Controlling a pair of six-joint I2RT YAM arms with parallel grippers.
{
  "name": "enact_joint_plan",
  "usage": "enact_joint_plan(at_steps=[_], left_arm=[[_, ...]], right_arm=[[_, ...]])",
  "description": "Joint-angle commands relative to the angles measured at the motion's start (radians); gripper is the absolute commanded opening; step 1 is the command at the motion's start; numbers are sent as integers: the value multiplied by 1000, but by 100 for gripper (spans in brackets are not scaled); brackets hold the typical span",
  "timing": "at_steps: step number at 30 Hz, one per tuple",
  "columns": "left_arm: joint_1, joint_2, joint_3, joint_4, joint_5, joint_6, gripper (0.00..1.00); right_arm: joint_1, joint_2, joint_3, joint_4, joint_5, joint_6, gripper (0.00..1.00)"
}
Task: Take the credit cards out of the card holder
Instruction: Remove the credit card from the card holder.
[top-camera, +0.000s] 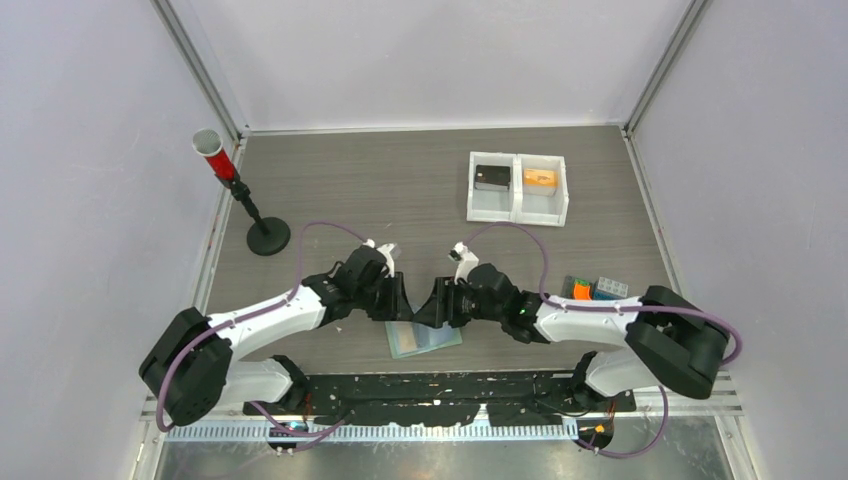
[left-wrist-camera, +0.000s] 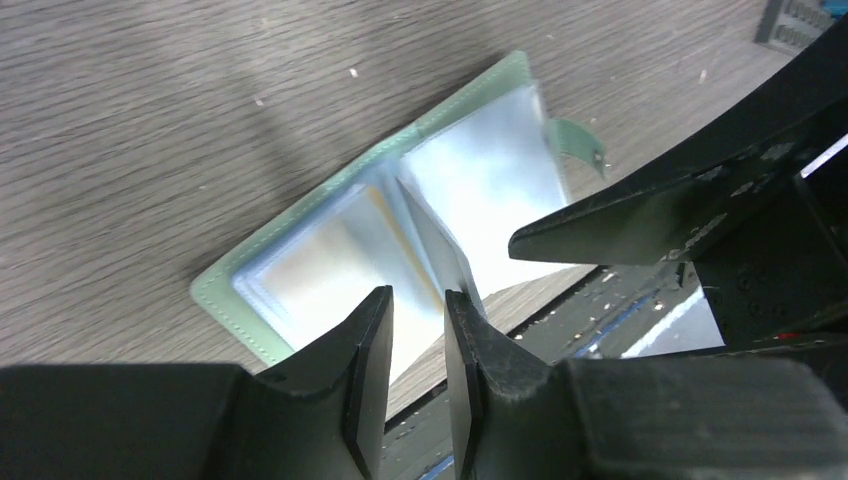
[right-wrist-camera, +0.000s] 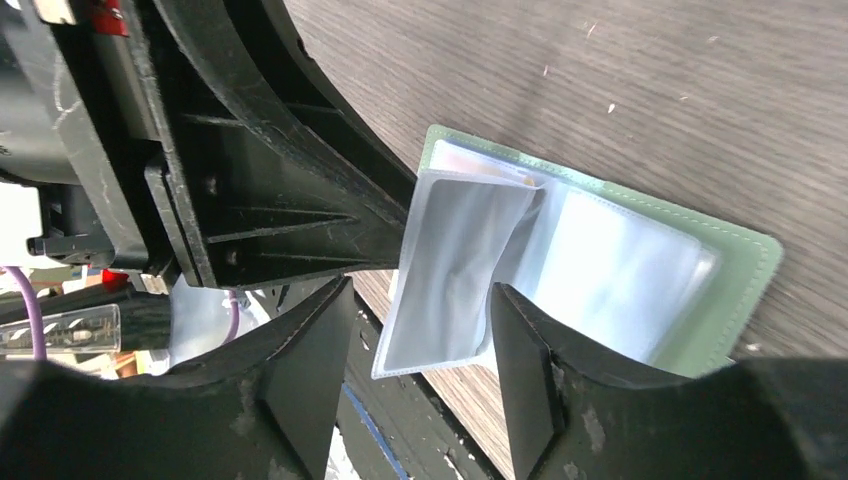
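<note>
Left pincer (left-wrist-camera: 418, 295): jaws narrow, with a slim gap. A clear sleeve leaf (left-wrist-camera: 435, 245) stands up right at that gap; you cannot tell whether it is pinched. Right pincer (right-wrist-camera: 420, 290): jaws wide, the raised leaf loose between them and touching one finger.

Pose: both your arms reach inward, low over the near table edge, with wrists facing each other and fingertips nearly meeting.

Card holder (top-camera: 425, 340): lies open and flat directly under both pincers, snap tab (left-wrist-camera: 580, 140) sticking out at the right end. A thin orange-tan edge (left-wrist-camera: 385, 215) shows in a pocket by the fold; no credit cards are out.

Surface: grey wood-grain table (top-camera: 400, 190). Well beyond the right pincer sits a white two-bin tray (top-camera: 517, 212). Well beyond the left pincer stands a red tube on a black stand (top-camera: 240, 195). The walls are pale.
</note>
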Motion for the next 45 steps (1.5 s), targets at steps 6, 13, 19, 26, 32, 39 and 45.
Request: enact_joint_plan(at_steps=[6,13,19,26,32,39,45], left_arm=[[-54,80,88,106,95,-27,27],[-64,89,83,123,79,-34,27],[-63,36,51,93,-7,-40,27],[-64,39,-19,214,-28,-102,27],[-64,71,-54,310,-35,-141,28],[-80,102,-66,348,-53,-144,31],[-104,99,-82,302,-140,-149,31]], right_arm=[[-15,-225,19,-249,132,-97,59],[-16,-297,24,-299,136,-123,46],[-16,-250,19,-252,103,-125,39],[-22,-143,21,-206,108,-147,30],[-38,-63,3,-177,105,-150,27],[-45,-23,-50,-131,109,-122,25],[-50,1,-63,-125,115,-122,24]])
